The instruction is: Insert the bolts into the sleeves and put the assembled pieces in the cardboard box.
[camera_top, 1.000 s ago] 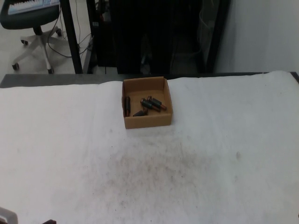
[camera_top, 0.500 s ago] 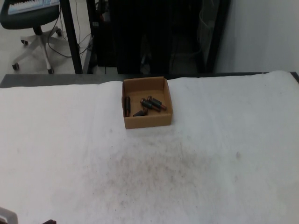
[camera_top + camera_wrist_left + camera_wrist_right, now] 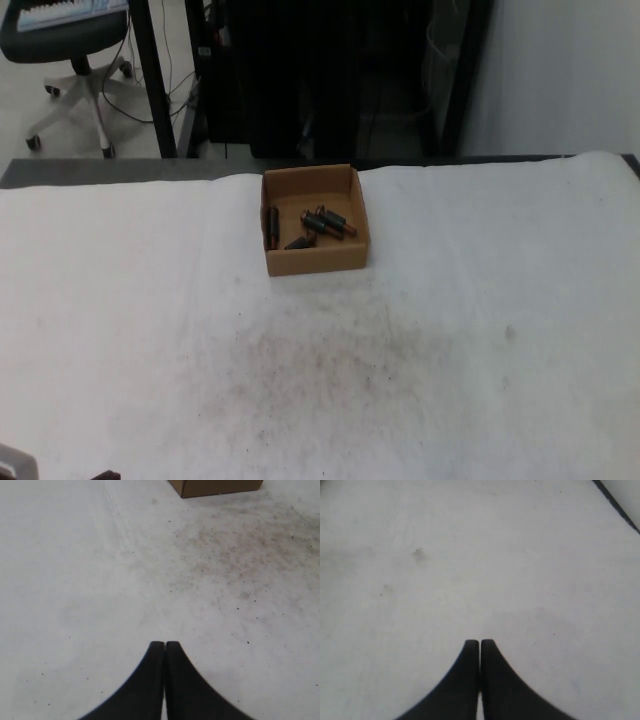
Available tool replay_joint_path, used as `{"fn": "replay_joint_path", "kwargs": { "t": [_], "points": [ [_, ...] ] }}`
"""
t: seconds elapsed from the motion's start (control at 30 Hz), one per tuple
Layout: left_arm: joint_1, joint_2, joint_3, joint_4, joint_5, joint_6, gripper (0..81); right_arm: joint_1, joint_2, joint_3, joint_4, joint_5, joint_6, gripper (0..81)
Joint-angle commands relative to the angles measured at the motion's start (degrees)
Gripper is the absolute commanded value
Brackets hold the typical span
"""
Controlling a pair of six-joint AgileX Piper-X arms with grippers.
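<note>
The cardboard box (image 3: 313,255) stands on the white cloth at the middle back of the bench. Inside it lie several dark assembled bolt-and-sleeve pieces (image 3: 326,222), one of them against the box's left wall (image 3: 271,226). My left gripper (image 3: 165,644) is shut with nothing in it, low over the cloth, well short of the box, whose corner (image 3: 215,487) is in the left wrist view. My right gripper (image 3: 479,642) is also shut and empty, over bare cloth.
A white cloth (image 3: 480,330) covers the bench, with a dirty speckled patch (image 3: 320,360) in front of the box. The bench's dark edge (image 3: 616,504) runs past in the right wrist view. An office chair (image 3: 70,60) and dark racks stand behind the bench.
</note>
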Motion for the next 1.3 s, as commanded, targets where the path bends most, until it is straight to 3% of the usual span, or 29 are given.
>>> {"fn": "replay_joint_path", "kwargs": {
  "t": [0.0, 1.27],
  "points": [
    [0.2, 0.1, -0.9, -0.7, -0.4, 0.4, 0.3, 0.0, -0.1, -0.5, -1.6, -0.6, -0.5, 0.8],
    [0.2, 0.1, -0.9, -0.7, -0.4, 0.4, 0.3, 0.0, -0.1, -0.5, 3.0, -0.6, -1.0, 0.8]
  ]
}}
